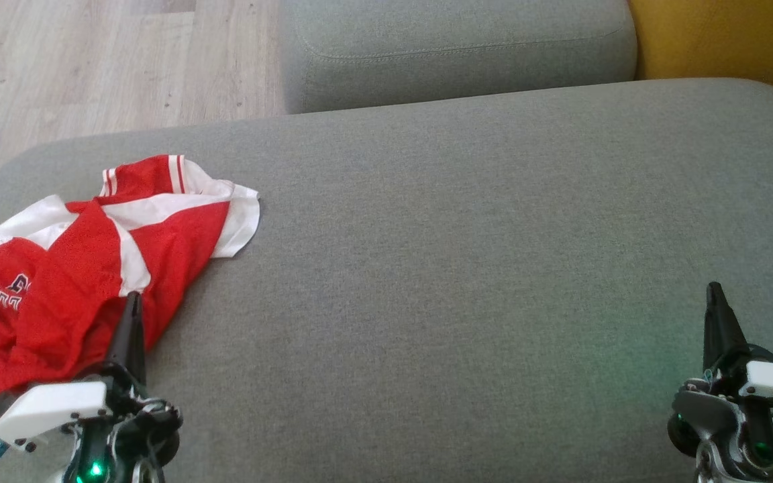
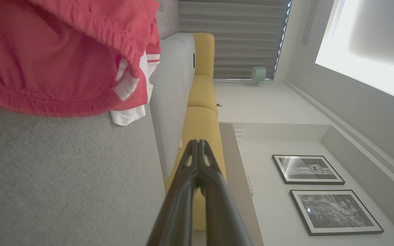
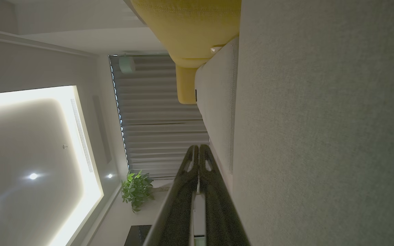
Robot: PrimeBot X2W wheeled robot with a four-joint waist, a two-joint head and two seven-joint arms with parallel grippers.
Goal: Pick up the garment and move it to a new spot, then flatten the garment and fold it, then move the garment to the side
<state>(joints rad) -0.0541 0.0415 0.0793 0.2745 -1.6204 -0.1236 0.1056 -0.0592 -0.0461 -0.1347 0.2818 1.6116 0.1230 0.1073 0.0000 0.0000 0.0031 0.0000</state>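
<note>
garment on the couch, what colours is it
Red with white panels and stripes, best seen in the head view: garment.

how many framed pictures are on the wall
2 framed pictures, side by side on the wall in the left wrist view: one right of the middle, the other toward the lower right corner. Others may lie out of view.

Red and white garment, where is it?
Head view: the red and white garment lies crumpled at the left end of the grey fabric cushion, by the left gripper.
</note>
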